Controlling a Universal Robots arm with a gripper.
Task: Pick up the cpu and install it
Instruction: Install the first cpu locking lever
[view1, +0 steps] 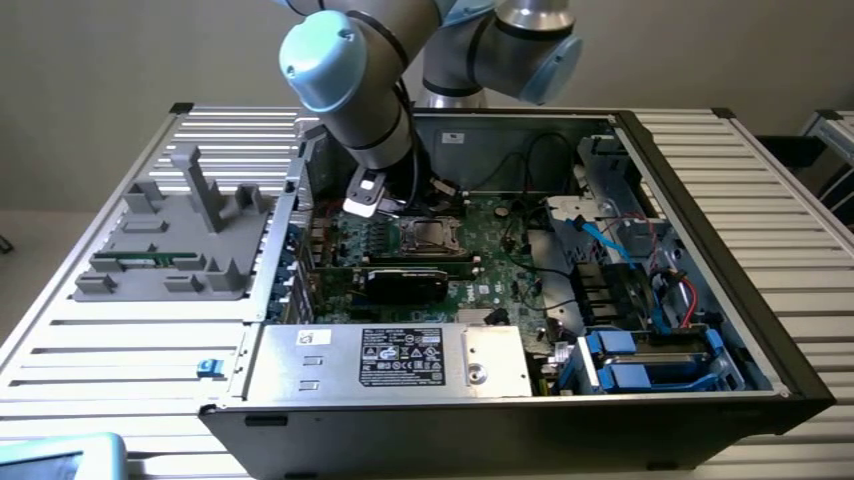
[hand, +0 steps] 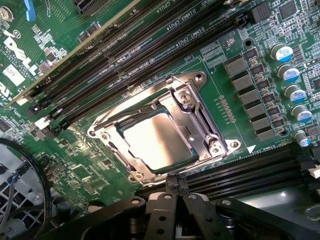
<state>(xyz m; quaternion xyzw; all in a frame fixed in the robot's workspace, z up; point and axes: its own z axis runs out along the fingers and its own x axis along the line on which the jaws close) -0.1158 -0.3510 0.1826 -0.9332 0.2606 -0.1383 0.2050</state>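
Observation:
The cpu (hand: 156, 141) lies flat inside the socket's metal frame (hand: 199, 116) on the green motherboard, its shiny silver top facing up. My gripper (hand: 176, 186) hovers just off the socket's edge, its two dark fingers pressed together with nothing between them. In the exterior view the arm reaches down into the open computer case, and the gripper (view1: 379, 212) hangs just behind the socket (view1: 430, 235).
Black memory slots (hand: 125, 55) run beside the socket, and more slots (hand: 260, 165) lie on its other side. A black expansion card (view1: 420, 277), a silver power supply (view1: 387, 358) and blue drive bays (view1: 654, 362) fill the case. A grey fixture (view1: 174, 245) stands on the table.

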